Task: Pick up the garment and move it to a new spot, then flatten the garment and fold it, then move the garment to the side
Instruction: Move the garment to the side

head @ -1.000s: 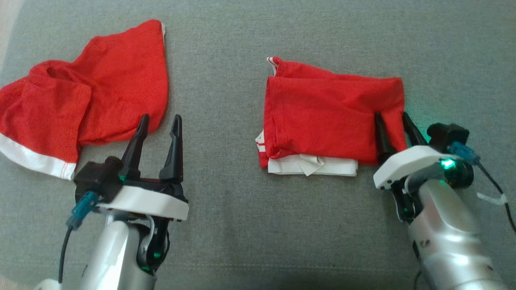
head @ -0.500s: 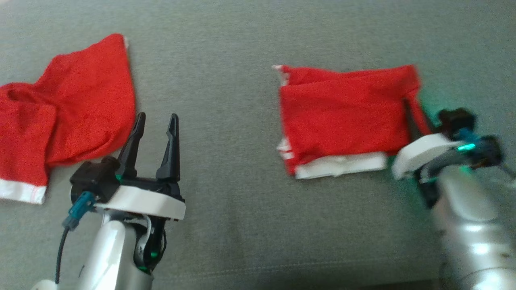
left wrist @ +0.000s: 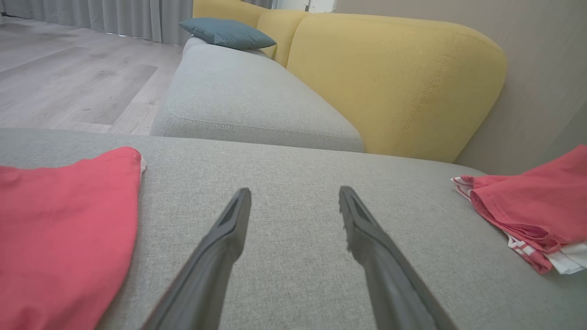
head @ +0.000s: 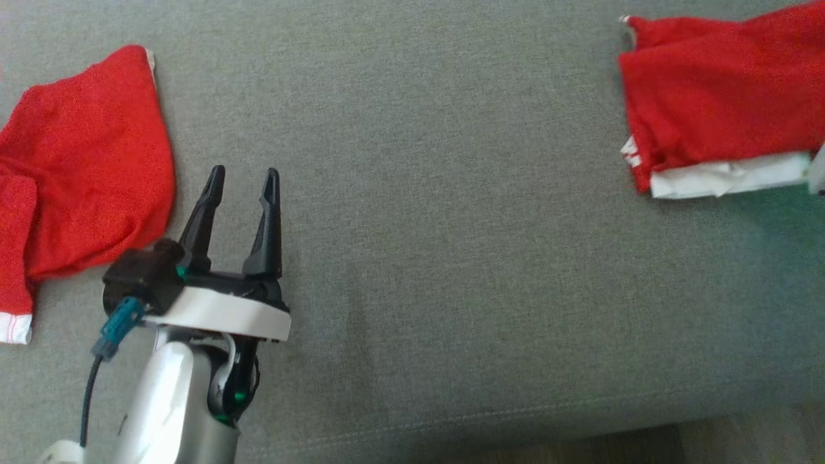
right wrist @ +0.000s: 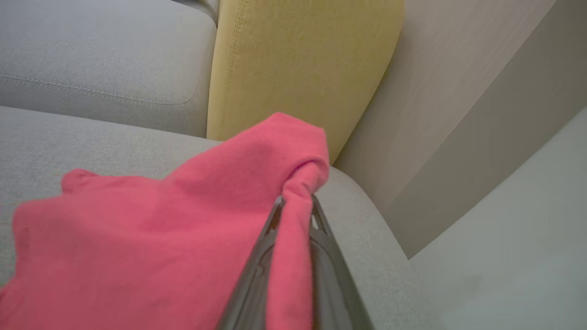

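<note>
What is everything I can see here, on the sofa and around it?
folded garment: one, red with white trim, right side of the seat
loose garment: one, red with white hem, crumpled on the left side of the seat
sofa seat: one, grey, beneath both garments
backrest cushions: at least two, yellow, behind the neighbouring seat
throw cushion: one, teal, far end of the sofa
floor: pale wood, beside the sofa
curtain: grey, beyond the floor
left pincer: one, dark fingers, open, beside the loose garment
right pincer: one, dark fingers, shut on the folded garment's corner
</note>
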Robot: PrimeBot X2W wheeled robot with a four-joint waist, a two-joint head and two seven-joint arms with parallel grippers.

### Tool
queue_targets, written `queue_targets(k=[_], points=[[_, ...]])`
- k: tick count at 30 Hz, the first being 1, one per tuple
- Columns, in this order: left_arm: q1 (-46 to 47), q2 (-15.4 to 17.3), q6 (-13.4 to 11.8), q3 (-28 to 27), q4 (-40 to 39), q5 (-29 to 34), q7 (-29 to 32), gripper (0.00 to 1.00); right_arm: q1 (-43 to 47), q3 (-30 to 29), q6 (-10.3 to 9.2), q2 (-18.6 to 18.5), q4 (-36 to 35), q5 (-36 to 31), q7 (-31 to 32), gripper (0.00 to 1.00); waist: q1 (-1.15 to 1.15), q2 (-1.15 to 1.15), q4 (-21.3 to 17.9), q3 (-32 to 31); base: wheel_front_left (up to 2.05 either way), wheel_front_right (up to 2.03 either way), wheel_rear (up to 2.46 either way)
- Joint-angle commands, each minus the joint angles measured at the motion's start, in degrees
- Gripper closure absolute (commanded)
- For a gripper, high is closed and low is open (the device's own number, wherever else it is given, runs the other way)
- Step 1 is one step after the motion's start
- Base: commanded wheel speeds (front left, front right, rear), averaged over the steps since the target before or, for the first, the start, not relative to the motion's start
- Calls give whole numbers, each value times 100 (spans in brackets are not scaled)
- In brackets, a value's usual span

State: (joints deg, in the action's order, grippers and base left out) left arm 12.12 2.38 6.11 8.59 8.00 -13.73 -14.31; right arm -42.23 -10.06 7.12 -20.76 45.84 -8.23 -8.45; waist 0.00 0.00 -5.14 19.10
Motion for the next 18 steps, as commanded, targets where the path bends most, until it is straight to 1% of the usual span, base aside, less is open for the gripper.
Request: queue_targets(k=[1, 3, 7, 14, 15, 16, 17, 18], points=[[176, 50, 13, -191, -189, 34, -69, 0, -184, 20, 36, -161, -210, -31, -2, 100, 0, 0, 11, 18, 0, 0, 0], [192, 50, 27, -213, -182, 39, -69, 0, -235, -32, 36, -147, -222, 60, -4, 100, 0, 0, 29, 41, 0, 0, 0], [185, 50, 49, -234, -175, 44, -69, 0, -219, -23, 36, -136, -368, -56, 4, 100, 0, 0, 58, 69, 0, 0, 0], [175, 50, 69, -243, -165, 41, -69, 0, -161, -89, 36, -124, -474, 13, 19, 100, 0, 0, 98, 72, 0, 0, 0], [169, 50, 71, -246, -160, 43, -69, 0, -143, -74, 36, -113, -509, 17, -11, 86, 0, 0, 97, 63, 0, 0, 0], [162, 50, 72, -247, -155, 42, -69, 0, -123, -57, 36, -101, -534, 46, -44, 53, 0, 0, 96, 53, 0, 0, 0], [156, 50, 73, -247, -150, 40, -69, 0, -105, -50, 36, -75, -540, 97, -48, 18, 0, 0, 94, 42, 0, 0, 0], [151, 50, 74, -246, -142, 38, -69, 0, -86, -36, 36, -54, -547, 138, -38, 0, 0, 0, 90, 30, 0, 0, 0]])
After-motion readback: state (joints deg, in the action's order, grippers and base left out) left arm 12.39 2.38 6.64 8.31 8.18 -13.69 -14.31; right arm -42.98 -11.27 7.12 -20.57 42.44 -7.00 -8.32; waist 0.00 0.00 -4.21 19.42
